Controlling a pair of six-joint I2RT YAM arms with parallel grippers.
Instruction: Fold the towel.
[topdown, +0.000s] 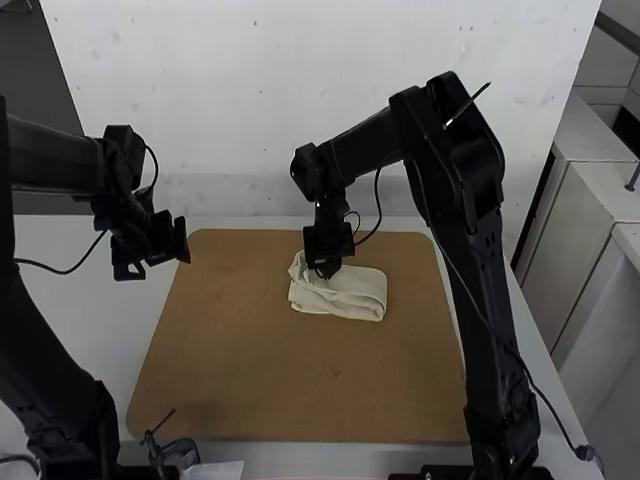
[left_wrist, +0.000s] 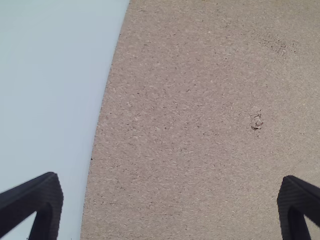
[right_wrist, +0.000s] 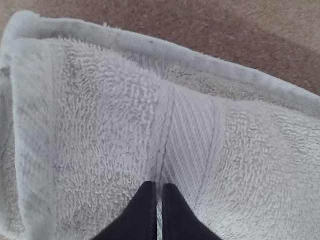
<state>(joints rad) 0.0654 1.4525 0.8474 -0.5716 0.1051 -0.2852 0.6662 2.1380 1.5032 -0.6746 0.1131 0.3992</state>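
From the high view I saw the cream towel (topdown: 350, 295) folded into a small, rough rectangle on the far part of the brown board (topdown: 300, 370), rumpled at its left end; the board, round-cornered, lay on the white surface (topdown: 110, 320). The right hand (topdown: 325, 268) was down at the towel, while the left hand (topdown: 150, 262) hung well apart from it. The right wrist view gave me the cloth's looped pile, stacked hems and a flat, ribbed band (right_wrist: 190, 145), with the black fingertips pressed together against it; whether they pinched any cloth, I couldn't tell. The left wrist view showed spread fingers above speckled, grainy board and a small dark scuff (left_wrist: 256, 121).
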